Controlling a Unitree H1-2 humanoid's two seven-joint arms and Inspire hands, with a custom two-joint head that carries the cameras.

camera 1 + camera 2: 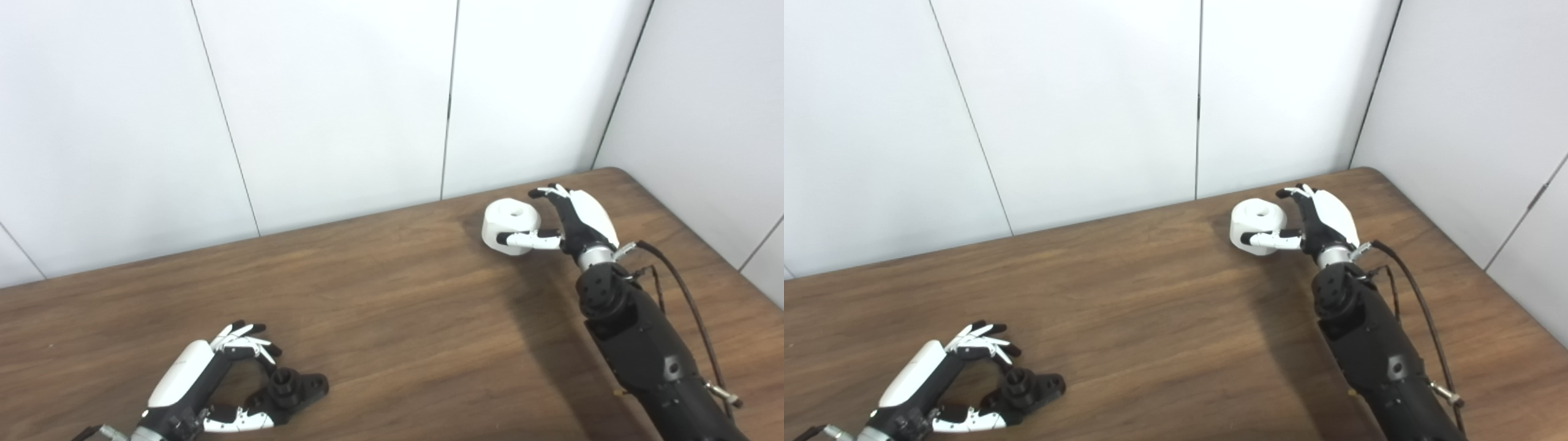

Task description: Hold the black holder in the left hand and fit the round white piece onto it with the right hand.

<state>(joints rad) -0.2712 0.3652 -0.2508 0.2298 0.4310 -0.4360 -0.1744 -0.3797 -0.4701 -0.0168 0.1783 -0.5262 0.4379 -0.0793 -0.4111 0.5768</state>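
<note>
The black holder (294, 387) lies on the wooden table (392, 294) at the front left, its short round peg pointing up. My left hand (208, 380) is closed on it: the thumb lies against its near side and the fingers (251, 343) curl against its far side. The round white piece (509, 225), a thick ring with a hole in its top, rests on the table at the back right. My right hand (566, 223) is open beside it, the thumb across its front and the fingers (548, 193) at its far right side.
White wall panels (343, 104) stand close behind the table's far edge and along its right edge. My right forearm (643, 343), with a loose cable, reaches over the table's right side. Bare wood lies between the two hands.
</note>
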